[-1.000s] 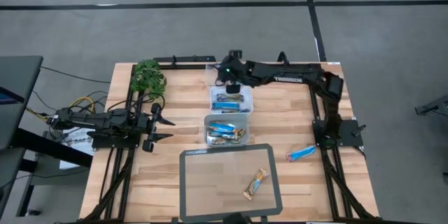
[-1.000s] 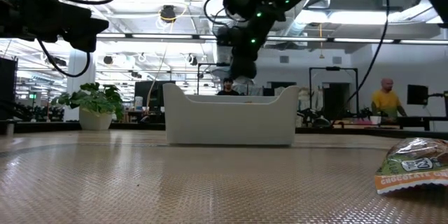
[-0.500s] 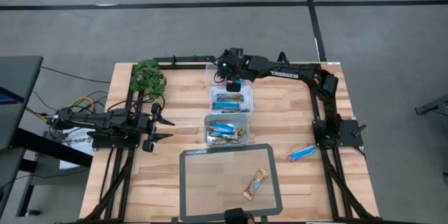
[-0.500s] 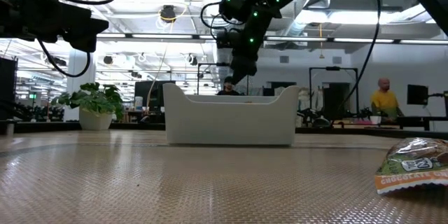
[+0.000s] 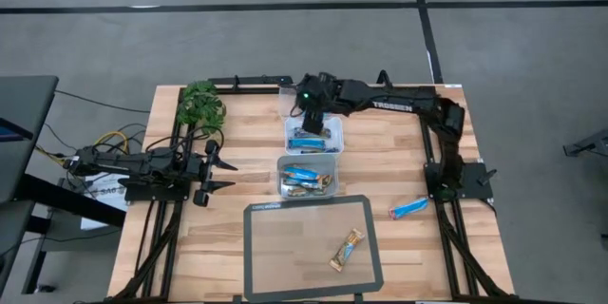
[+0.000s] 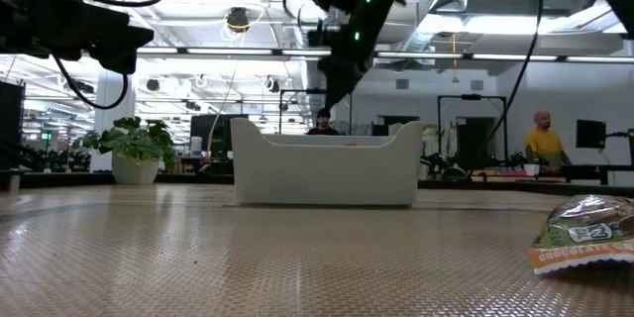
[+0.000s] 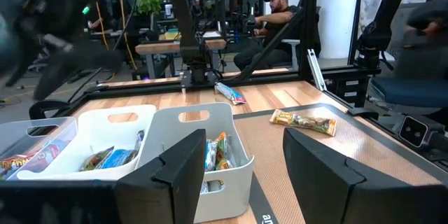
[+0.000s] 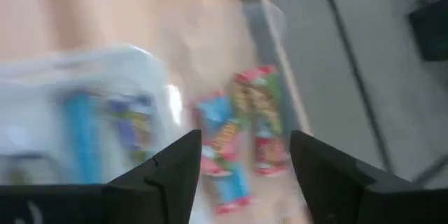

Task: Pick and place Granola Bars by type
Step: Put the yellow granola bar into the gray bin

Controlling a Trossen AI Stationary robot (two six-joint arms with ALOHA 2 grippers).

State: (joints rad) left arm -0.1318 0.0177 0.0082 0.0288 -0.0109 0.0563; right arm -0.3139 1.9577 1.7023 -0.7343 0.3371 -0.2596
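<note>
From the near edge of the table (image 5: 399, 166) outward: the dark mat (image 5: 285, 247) lies against that edge, and one tan-wrapped bar (image 5: 348, 249) is loose on its right half; I see the same bar close up in the low view. Just off the mat's right edge, on bare wood below the right arm's base, lies a blue bar (image 5: 408, 208). Those two are the only Granola Bars I can see outside a bin, so I judge them as what is left to sort.

Beyond the mat's far edge stands the near white bin (image 5: 307, 176), holding several bars, blue among them. Behind it, the middle bin (image 5: 314, 135) holds more, blue and darker wrappers. The clear far bin (image 5: 291, 101) sits at the table's far edge; the right wrist view shows reddish multicoloured bars (image 8: 245, 126) lying in it. My read is that the sorting is mostly done.

The right gripper (image 5: 313, 106) hangs over the far and middle bins, fingers spread with nothing between them. The left gripper (image 5: 211, 172) waits at the left edge, low and level, jaws wide and empty, facing the bins. The plant (image 5: 200, 104) stands at the far left corner.
</note>
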